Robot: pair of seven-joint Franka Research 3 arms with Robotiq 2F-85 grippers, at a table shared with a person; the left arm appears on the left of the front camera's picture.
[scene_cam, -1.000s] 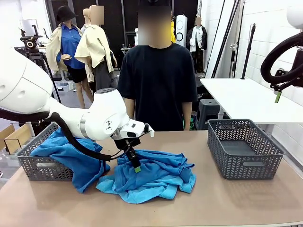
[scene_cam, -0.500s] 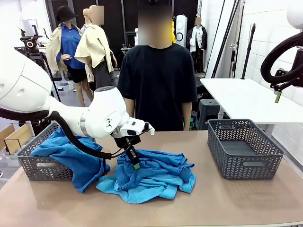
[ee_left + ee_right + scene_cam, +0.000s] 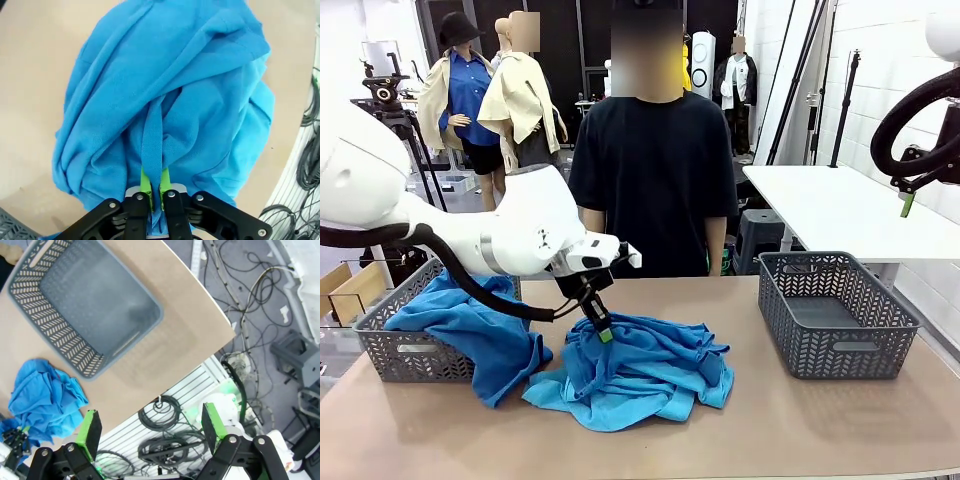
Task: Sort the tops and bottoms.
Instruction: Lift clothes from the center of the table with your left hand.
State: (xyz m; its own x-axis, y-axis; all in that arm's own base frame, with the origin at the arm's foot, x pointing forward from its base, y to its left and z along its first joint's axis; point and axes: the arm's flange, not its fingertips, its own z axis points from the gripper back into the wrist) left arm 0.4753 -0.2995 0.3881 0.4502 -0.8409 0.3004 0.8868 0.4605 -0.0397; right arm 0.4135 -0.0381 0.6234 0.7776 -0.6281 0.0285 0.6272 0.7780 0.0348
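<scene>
light: bright, even, overhead | shadows: soft on table (image 3: 820, 420) | focus: sharp | wrist-view edges: bent

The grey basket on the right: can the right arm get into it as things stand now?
Probably yes. The right gripper is open and holds nothing, and the basket lies in plain sight off to one side of its fingers, with nothing covering its mouth.

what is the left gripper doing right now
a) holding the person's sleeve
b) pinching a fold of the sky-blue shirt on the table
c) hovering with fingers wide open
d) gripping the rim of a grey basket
B: in the left wrist view the left gripper has its fingers shut on a raised ridge of the sky-blue shirt.
</scene>
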